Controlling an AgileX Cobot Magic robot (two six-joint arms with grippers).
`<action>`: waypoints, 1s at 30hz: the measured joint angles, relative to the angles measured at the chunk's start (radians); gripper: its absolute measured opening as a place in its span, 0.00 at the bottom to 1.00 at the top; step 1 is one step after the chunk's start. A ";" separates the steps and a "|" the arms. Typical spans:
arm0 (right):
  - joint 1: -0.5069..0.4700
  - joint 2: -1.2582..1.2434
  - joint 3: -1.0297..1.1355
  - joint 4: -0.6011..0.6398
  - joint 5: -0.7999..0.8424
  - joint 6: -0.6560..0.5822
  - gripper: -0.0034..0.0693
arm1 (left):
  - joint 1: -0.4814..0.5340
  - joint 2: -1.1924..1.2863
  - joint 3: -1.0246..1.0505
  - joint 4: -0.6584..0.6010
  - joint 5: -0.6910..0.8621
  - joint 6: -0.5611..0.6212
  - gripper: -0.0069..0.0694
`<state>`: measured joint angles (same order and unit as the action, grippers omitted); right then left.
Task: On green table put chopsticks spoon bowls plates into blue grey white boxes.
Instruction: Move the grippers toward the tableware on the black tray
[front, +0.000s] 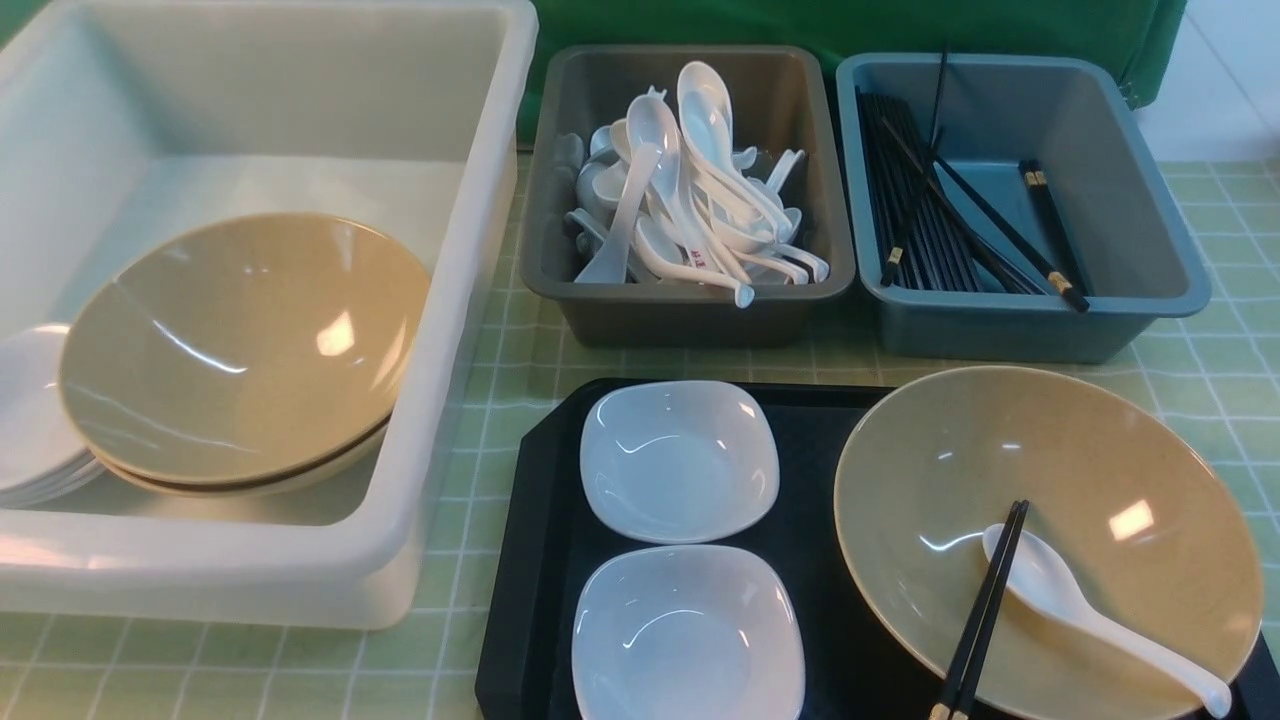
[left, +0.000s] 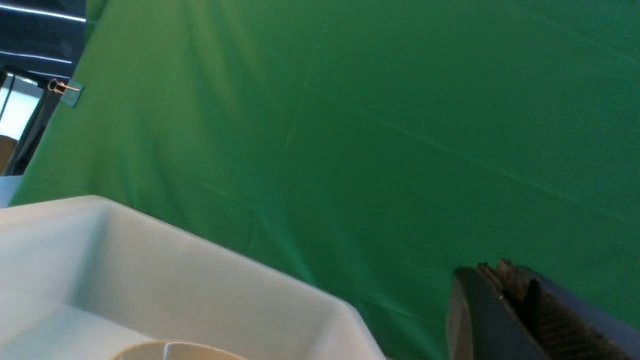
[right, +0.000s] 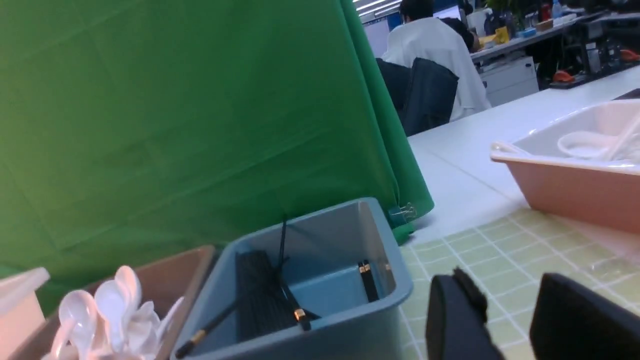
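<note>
We see the boxes part-filled. Left on the tray at the table's near edge: a bowl holding chopsticks and spoon, and two plates. Our left claw seems closed; our right claw is parted and empty.

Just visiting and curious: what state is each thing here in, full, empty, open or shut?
White box, holds stacked bowls, plates.
Grey box, piled with spoons.
Blue box, holds chopsticks.
Tray, loaded.
Tray bowl, holds spoon, chopstick pair.
Far dish, empty.
Near dish, empty.
Left end effector, shut.
Right end effector, open, empty.
</note>
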<state>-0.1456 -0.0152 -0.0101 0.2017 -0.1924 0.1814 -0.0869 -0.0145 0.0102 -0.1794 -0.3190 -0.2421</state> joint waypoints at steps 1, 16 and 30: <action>0.000 0.000 -0.036 0.000 0.016 0.003 0.37 | 0.000 0.001 -0.024 -0.002 0.015 -0.017 0.09; 0.000 0.516 -0.710 -0.004 0.478 -0.261 0.37 | 0.000 0.546 -0.681 0.170 0.614 -0.020 0.09; 0.146 0.734 -0.728 0.123 0.892 -0.473 0.37 | -0.193 0.701 -0.694 0.043 0.869 0.202 0.09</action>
<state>0.0000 0.7186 -0.7376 0.3245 0.6995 -0.2914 -0.2802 0.6869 -0.6833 -0.1365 0.5495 -0.0402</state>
